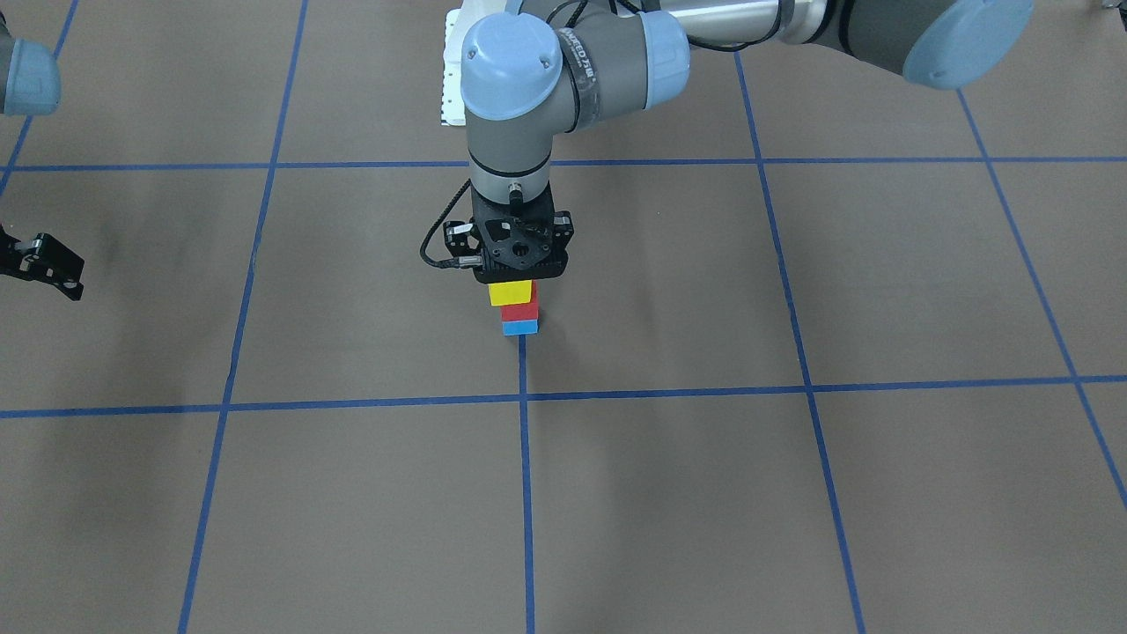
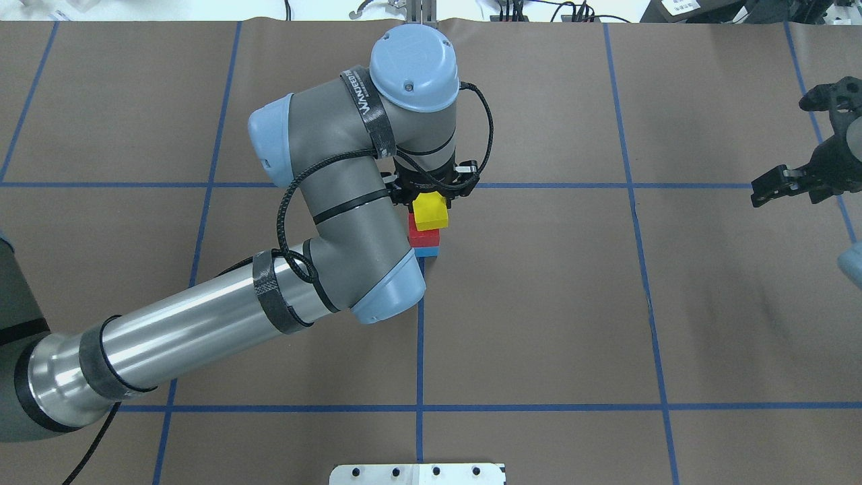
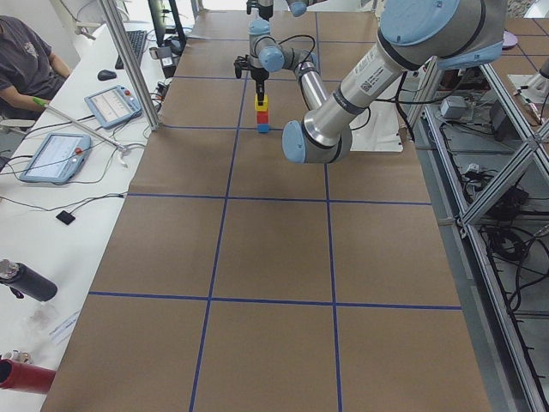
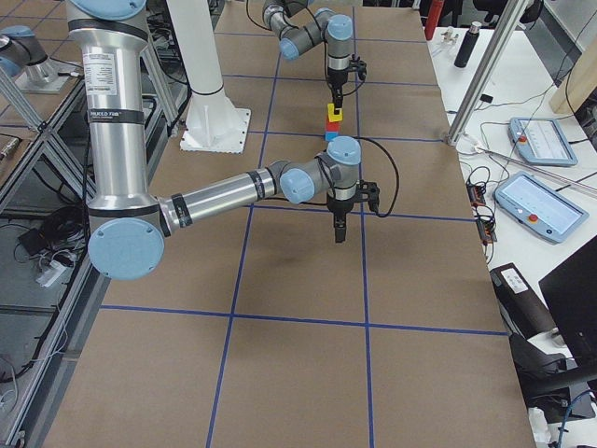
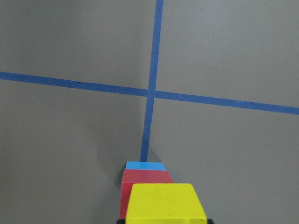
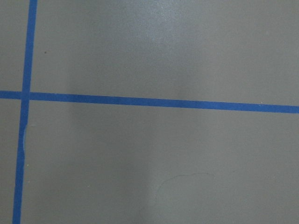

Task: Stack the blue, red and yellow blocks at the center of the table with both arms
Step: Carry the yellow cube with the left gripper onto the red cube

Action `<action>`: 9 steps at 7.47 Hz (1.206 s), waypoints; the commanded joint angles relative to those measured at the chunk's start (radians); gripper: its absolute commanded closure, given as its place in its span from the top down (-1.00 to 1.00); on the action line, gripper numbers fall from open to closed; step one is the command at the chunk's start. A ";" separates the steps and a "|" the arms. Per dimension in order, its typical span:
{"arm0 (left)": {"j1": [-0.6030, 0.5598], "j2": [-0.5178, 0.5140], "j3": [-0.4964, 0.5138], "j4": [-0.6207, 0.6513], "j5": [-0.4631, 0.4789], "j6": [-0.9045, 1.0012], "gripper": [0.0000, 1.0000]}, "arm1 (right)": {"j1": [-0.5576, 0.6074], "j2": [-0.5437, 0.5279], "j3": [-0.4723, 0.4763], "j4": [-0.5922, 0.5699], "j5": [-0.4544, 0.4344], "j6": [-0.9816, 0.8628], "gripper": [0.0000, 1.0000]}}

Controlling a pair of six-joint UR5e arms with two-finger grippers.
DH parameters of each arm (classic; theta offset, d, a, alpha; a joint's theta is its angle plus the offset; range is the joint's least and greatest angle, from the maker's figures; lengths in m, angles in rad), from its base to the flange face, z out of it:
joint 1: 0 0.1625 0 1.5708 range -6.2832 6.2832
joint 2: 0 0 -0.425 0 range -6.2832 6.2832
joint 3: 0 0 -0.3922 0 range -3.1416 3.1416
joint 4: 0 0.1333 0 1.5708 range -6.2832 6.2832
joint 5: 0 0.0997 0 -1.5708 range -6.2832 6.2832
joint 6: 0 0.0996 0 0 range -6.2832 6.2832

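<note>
The yellow block [image 1: 511,293] sat directly under the left gripper [image 1: 518,275], whose fingers pressed on its two sides (only their dark tips showed in the wrist view). The left arm reached to the table [image 1: 792,493] centre, wrist pointing straight down. The stack stood upright on a tape line: yellow held just above the red block [image 1: 526,311], red on the blue block [image 1: 520,328]. The right gripper [image 2: 768,188] hung far aside; it was open.

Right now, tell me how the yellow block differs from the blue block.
The yellow block is held over the stack; the blue block sits at the bottom, on the table. The yellow block is right under the left gripper; the blue block is apart from it, beneath the red block. Both are similar-sized blocks.
</note>
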 commanded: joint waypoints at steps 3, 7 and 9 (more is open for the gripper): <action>0.001 0.000 -0.007 0.064 -0.001 0.008 -1.00 | 0.000 0.000 -0.010 0.000 0.000 0.001 1.00; 0.001 -0.008 -0.001 0.063 -0.009 0.009 -1.00 | 0.000 0.000 -0.015 0.000 0.000 0.001 1.00; 0.001 -0.008 0.013 0.060 -0.012 0.009 -1.00 | 0.000 0.000 -0.015 0.000 0.000 0.001 1.00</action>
